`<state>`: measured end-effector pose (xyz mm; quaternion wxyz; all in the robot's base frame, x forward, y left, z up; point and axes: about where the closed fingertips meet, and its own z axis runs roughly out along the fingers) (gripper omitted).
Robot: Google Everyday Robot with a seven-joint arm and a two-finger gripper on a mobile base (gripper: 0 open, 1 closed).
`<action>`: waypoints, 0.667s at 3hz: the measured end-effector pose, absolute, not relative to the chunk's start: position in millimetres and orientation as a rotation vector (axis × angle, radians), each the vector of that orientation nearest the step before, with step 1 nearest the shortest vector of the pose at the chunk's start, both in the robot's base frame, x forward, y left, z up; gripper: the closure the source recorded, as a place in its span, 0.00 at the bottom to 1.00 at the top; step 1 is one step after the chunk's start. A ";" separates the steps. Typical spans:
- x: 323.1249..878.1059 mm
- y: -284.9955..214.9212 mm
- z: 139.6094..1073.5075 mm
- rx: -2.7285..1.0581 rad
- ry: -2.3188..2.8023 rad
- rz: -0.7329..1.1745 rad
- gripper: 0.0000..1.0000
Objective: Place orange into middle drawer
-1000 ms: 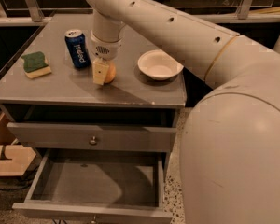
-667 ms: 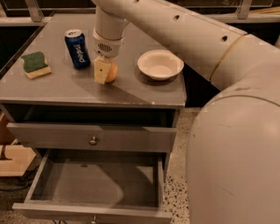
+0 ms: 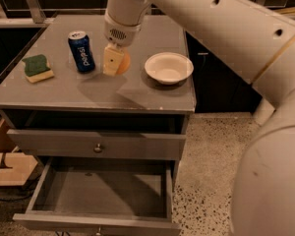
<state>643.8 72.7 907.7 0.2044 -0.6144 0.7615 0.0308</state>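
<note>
1. The pincer [image 3: 115, 69] hangs from a smooth cream arm low over the grey worktop [image 3: 137, 96], between the blue can [image 3: 82, 52] and the round white bowl [image 3: 168, 68].
2. The smooth round orange [image 3: 125, 63] sits right against it, half hidden; the pincer grips it.
3. The middle drawer [image 3: 103, 190], shallow and dark grey inside, stands open below.

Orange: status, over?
Gripper holds orange above cabinet top. Middle drawer open below. Blue can and white bowl flank orange.
</note>
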 end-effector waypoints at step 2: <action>612.1 64.4 936.1 -1.696 2.081 0.081 1.00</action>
